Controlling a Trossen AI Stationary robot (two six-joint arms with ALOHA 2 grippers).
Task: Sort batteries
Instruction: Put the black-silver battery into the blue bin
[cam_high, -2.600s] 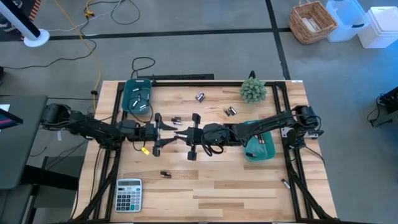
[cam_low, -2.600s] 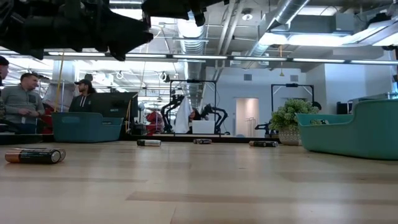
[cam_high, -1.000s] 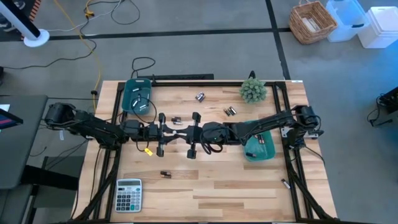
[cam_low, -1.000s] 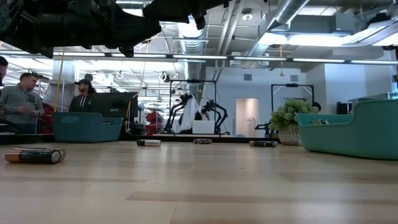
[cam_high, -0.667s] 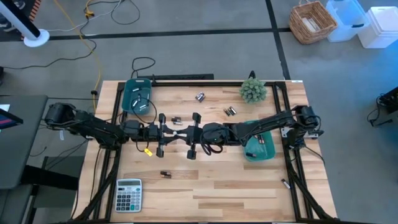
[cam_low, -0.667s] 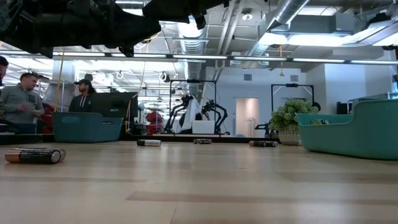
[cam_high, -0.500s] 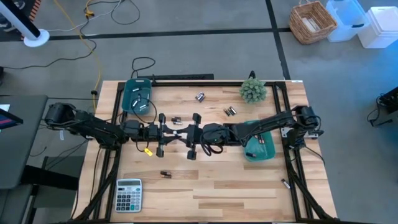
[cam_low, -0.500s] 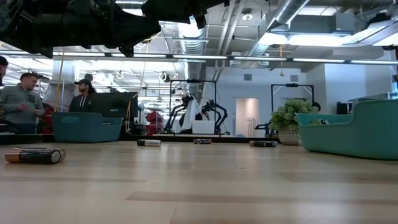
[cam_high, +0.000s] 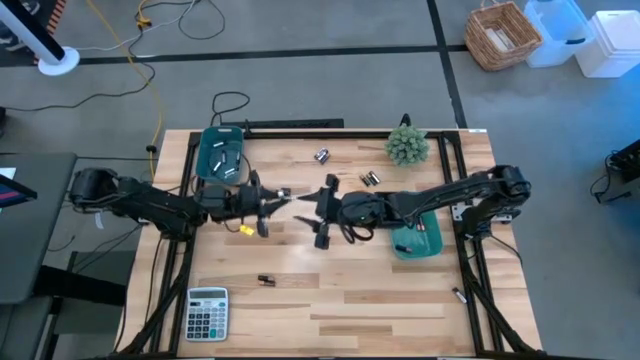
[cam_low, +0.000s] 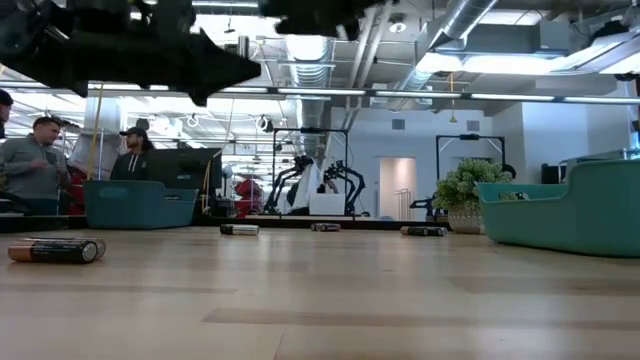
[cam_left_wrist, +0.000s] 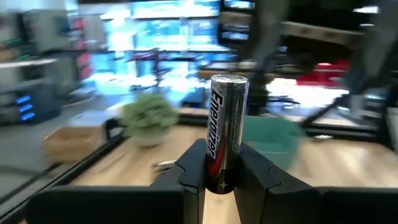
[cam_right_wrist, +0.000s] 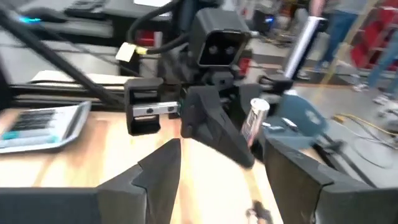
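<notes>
My left gripper (cam_high: 279, 194) hangs over the table's middle, shut on a silver and black battery (cam_left_wrist: 225, 118). That battery also shows in the right wrist view (cam_right_wrist: 256, 119). My right gripper (cam_high: 318, 208) faces it from the right, a short way off, open with nothing between its fingers (cam_right_wrist: 163, 167). Loose batteries lie on their sides on the wood at the far middle (cam_high: 322, 155), beside the plant (cam_high: 370, 178), at the near left (cam_high: 266, 280) and by the right frame (cam_high: 460, 296). In the low view two batteries lie close by. My left gripper pinches the battery's lower end (cam_left_wrist: 219, 179) between its two fingers. The fingers come level from the table's left and lie across the battery. The battery stands upright above the fingers, lifted clear of the table.
A teal bin (cam_high: 220, 155) holding batteries stands at the far left, and another teal bin (cam_high: 415, 238) at the right. A small green plant (cam_high: 407, 145) stands at the far right. A grey calculator (cam_high: 207, 312) lies at the near left corner. People stand beyond the table (cam_low: 35, 160).
My right gripper has opened, let go of the battery and drawn back toward the table's right edge. My left gripper has closed on the battery and has swung slightly toward the far edge.
</notes>
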